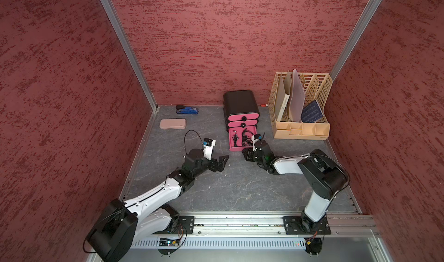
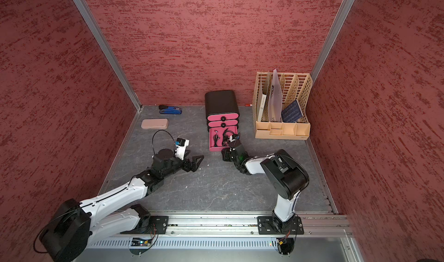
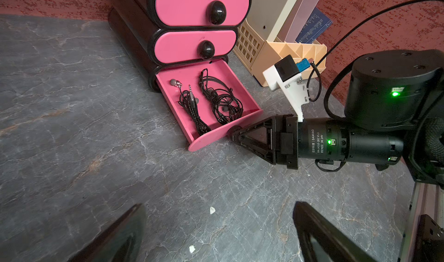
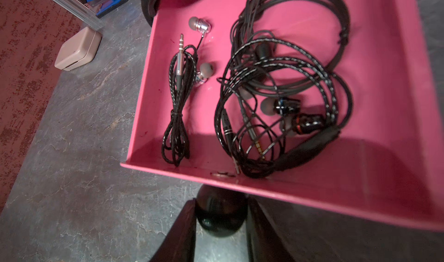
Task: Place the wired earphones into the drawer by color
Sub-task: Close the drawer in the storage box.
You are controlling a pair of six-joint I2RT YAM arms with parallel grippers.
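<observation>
The black cabinet [image 1: 240,103] has three pink drawers; the lowest drawer [image 1: 240,149] [image 2: 217,149] is pulled out, the two above are shut. Black wired earphones [image 1: 245,138] [image 2: 224,138] lie inside it: a tidy bundle [image 4: 179,99] [image 3: 192,104] and a tangled heap [image 4: 283,99] [image 3: 221,99]. My right gripper [image 4: 221,200] [image 1: 246,152] [image 2: 224,154] [image 3: 236,134] is at the drawer's front, both fingers against its black knob [image 4: 221,220]. To the left, raised over the bare table, my left gripper [image 3: 219,205] [image 1: 222,163] [image 2: 198,161] stands wide open and holds nothing.
A beige file rack [image 1: 300,104] with folders stands right of the cabinet. A pink case [image 1: 173,123] and a blue stapler [image 1: 187,109] lie at the back left. Small white crumbs [image 3: 212,210] dot the grey table [image 1: 228,188].
</observation>
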